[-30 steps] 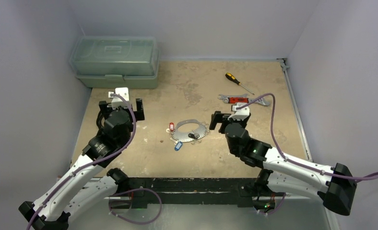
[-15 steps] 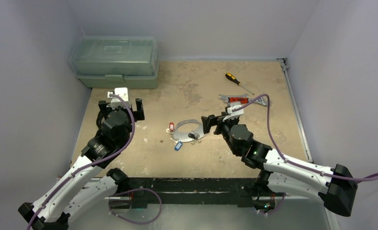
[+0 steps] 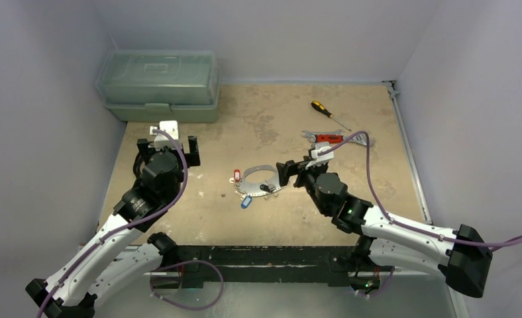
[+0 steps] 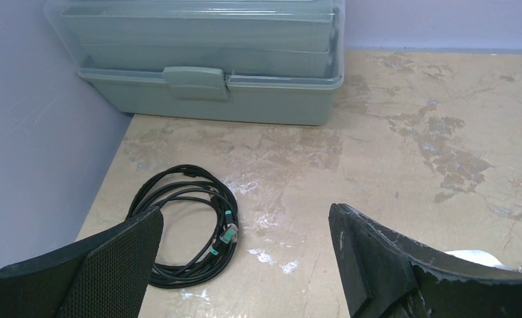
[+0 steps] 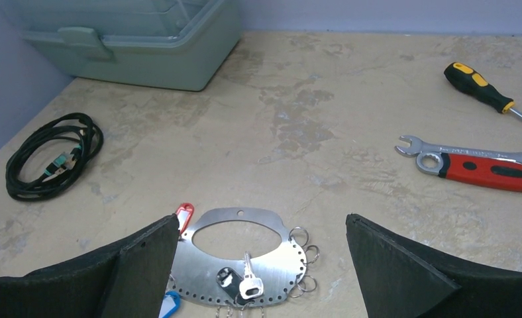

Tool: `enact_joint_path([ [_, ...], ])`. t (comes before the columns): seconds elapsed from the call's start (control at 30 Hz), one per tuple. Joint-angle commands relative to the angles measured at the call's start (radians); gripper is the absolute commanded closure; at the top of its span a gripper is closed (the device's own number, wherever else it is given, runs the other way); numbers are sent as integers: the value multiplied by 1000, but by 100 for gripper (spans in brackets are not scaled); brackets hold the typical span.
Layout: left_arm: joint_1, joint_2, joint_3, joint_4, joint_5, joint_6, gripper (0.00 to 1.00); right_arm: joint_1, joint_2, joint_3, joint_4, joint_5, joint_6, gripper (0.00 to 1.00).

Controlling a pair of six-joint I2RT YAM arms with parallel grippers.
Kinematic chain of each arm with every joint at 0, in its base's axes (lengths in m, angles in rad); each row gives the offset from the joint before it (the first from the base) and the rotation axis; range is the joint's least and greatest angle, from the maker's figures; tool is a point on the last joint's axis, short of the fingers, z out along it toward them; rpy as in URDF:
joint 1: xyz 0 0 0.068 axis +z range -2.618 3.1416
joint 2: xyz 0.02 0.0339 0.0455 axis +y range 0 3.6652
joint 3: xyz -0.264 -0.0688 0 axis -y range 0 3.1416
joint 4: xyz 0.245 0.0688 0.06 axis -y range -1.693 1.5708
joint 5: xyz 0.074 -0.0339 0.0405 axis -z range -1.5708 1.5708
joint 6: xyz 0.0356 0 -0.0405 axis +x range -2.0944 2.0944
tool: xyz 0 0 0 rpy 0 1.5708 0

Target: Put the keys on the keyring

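The keyring (image 3: 261,171) is a flat silvery loop with small split rings on its edge, lying mid-table. It also shows in the right wrist view (image 5: 279,260). A silver key (image 5: 248,283) with a black tag (image 5: 229,278) lies on it. A red tag (image 5: 185,215) sits at its left edge and a blue tag (image 5: 169,306) at its near-left, also seen from the top (image 3: 246,202). My right gripper (image 5: 261,225) is open and empty, just right of the keyring (image 3: 293,172). My left gripper (image 4: 245,218) is open and empty, far left (image 3: 167,147).
A green toolbox (image 3: 159,85) stands at the back left. A coiled black cable (image 4: 185,222) lies in front of it, under my left gripper. A red-handled wrench (image 5: 483,165) and a yellow-black screwdriver (image 5: 480,86) lie at the back right.
My right gripper has moved left toward the keyring and turned to face it. The left arm has not moved.
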Motion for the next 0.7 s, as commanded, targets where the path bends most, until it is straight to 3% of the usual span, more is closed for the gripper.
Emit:
enact_joint_path([
  [0.0, 9, 4, 7, 28, 5, 8, 5, -1, 3, 1, 29, -13, -5, 1],
  [0.67, 16, 6, 0, 31, -5, 14, 5, 0, 57, 2, 64, -84, 9, 1],
])
